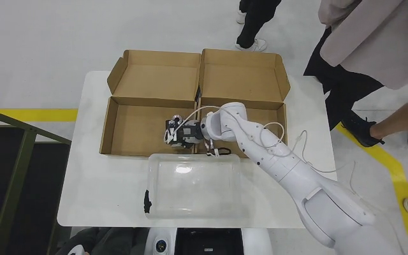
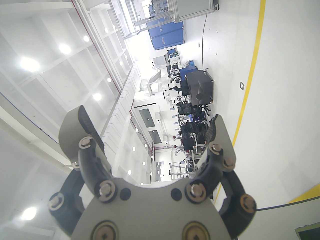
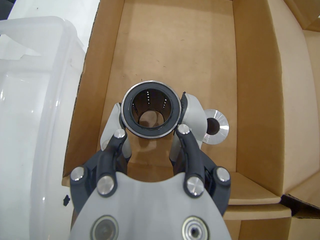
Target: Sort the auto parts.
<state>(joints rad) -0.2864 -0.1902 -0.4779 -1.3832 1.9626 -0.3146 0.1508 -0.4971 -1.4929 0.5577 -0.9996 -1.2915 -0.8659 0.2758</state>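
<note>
On the white table [image 1: 89,166] you have two open cardboard boxes side by side, their lids folded back away from the robot: the left box [image 1: 131,131] and the right box [image 1: 242,80]. A clear plastic bin [image 1: 191,191] sits on the robot's side of them, its far rim just beside the boxes' near walls.

Your right arm [image 1: 287,166] stretches from the robot's right, across the bin's corner and the right box, into the left box. Its wrist ends over that box's right end, close to the wall next to the right box.

Look at the right wrist view: the right gripper [image 3: 151,107] is clamped on a bearing [image 3: 150,101], one finger on each side of its barrel. That bearing is a short black cylinder with a steel rim, and its open bore faces the wrist camera, so you see the brown box floor [image 3: 175,38] straight through it. You cannot tell whether it rests on the floor or hangs above it.

Beside the gripper, on the side away from the bin [image 3: 30,101], a silver disc [image 3: 220,126] with a centre hole lies flat on the box floor, partly hidden behind one finger.

Your left gripper [image 2: 150,121] points up into the hall, away from the table, fingers spread wide with nothing between them.
</note>
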